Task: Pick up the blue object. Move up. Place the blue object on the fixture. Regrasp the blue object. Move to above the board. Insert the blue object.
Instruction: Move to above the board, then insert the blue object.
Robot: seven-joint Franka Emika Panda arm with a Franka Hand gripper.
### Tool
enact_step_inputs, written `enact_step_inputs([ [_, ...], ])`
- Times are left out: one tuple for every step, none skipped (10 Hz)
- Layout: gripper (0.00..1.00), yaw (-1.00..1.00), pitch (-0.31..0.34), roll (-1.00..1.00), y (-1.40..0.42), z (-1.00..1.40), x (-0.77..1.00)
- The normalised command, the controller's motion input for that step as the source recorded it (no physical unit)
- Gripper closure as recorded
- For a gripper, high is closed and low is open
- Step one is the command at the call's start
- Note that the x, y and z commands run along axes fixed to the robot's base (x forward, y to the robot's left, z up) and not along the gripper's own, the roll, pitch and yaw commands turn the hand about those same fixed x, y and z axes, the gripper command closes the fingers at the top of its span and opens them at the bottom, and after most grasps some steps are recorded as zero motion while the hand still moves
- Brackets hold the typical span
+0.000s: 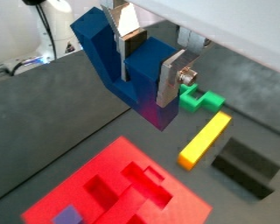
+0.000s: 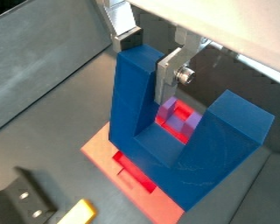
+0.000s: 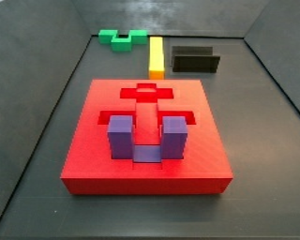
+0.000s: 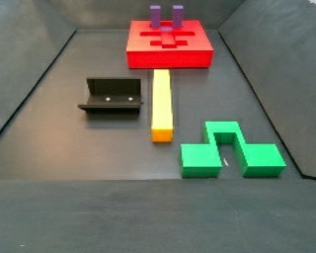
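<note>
My gripper is shut on one prong of the dark blue U-shaped object, held in the air with its base downward. Both wrist views show it. The silver fingers clamp the prong from both sides. The red board lies below, with part of it showing under the blue object in a wrist view. The black fixture stands apart on the floor and holds nothing. Neither the gripper nor the blue object shows in the side views.
A lilac-purple U-shaped block sits in the board. A yellow bar lies between the board and a green block, next to the fixture. Grey walls enclose the floor.
</note>
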Motion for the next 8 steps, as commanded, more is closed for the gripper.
enact_step_inputs([
  [1.0, 0.01, -0.052, -0.4, 0.01, 0.01, -0.07],
  [1.0, 0.0, -0.033, -0.23, 0.01, -0.01, -0.04],
  [1.0, 0.0, 0.0, -0.01, 0.02, 0.0, 0.0],
  [1.0, 0.03, 0.074, -0.23, 0.35, 0.0, 0.44],
  [1.0, 0.0, -0.004, -0.5, 0.33, 0.0, 0.61],
  [1.0, -0.03, -0.084, -0.5, 0.17, 0.0, 0.63],
  [1.0, 0.0, -0.09, -0.5, 0.2, 0.0, 0.61],
  [1.0, 0.0, -0.076, -0.5, 0.23, 0.0, 0.61],
])
